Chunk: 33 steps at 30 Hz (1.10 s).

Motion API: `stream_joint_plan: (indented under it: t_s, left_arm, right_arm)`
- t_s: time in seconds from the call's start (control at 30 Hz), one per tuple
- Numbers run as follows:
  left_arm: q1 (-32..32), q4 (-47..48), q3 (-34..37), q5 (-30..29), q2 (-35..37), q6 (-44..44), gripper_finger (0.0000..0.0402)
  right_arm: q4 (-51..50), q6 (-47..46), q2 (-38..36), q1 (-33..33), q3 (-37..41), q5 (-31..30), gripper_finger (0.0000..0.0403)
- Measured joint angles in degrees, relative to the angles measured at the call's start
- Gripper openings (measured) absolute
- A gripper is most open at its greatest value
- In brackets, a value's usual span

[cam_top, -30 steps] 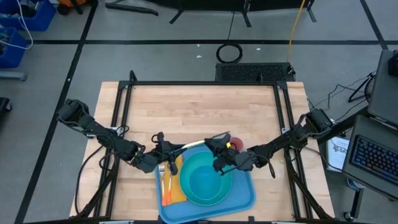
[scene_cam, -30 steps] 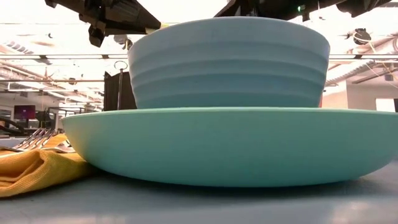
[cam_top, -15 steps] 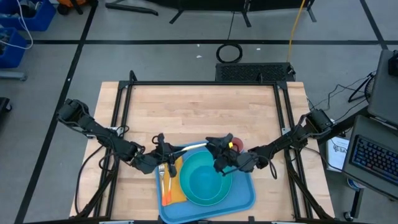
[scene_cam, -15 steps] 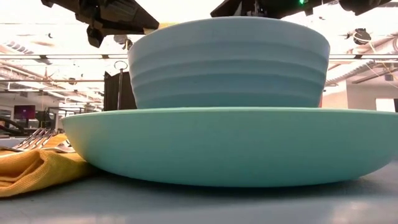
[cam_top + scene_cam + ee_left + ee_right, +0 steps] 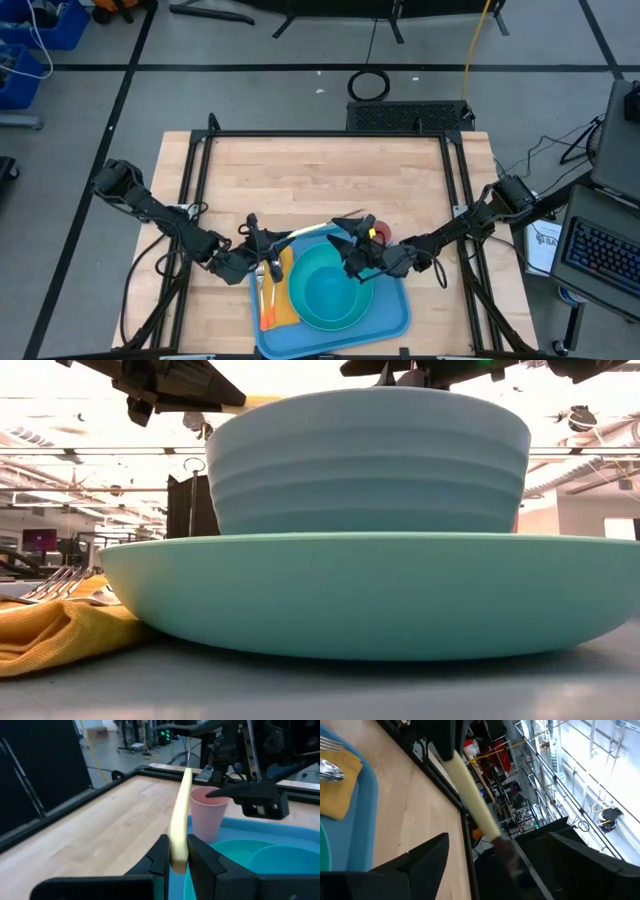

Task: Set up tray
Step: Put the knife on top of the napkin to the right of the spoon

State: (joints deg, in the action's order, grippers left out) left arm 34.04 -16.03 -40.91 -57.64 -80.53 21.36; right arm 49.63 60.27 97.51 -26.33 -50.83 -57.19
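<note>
Wooden surface carries the big flat blue plastic tray, mostly set: plate, bowl, napkin, fork. Left tool grips a pale yellow-handled utensil, unplaced; right tool hangs open.

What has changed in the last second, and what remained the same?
The right gripper opened and let go of the pale yellow utensil. The left gripper now holds it alone and stayed almost where it was. The tray, plate, bowl and napkin stayed put.
</note>
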Motion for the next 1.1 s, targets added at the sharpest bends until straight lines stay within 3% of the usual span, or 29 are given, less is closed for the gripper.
stream_joint_plan:
  t_s: [0.23, 0.43, 0.8, 1.1]
  left_arm:
    - [2.21, -0.03, 0.00, -7.30, -0.02, -1.53, 0.0048]
    - [5.15, 0.01, 0.00, -12.73, -0.02, -0.89, 0.0048]
    - [12.75, 2.17, 0.04, -22.15, -0.02, 9.29, 0.0048]
    - [19.50, 13.03, 0.03, -28.94, -0.02, 24.31, 0.0048]
  right_arm:
    - [1.55, 0.87, 0.00, 0.00, 0.00, -0.23, 0.0324]
    - [7.36, 4.71, 0.00, -0.02, 0.02, -8.01, 0.0321]
    - [9.31, 7.93, 0.00, -0.02, 0.02, -11.95, 0.0320]
    - [12.01, 9.90, 0.00, 0.02, 0.04, -13.63, 0.0320]
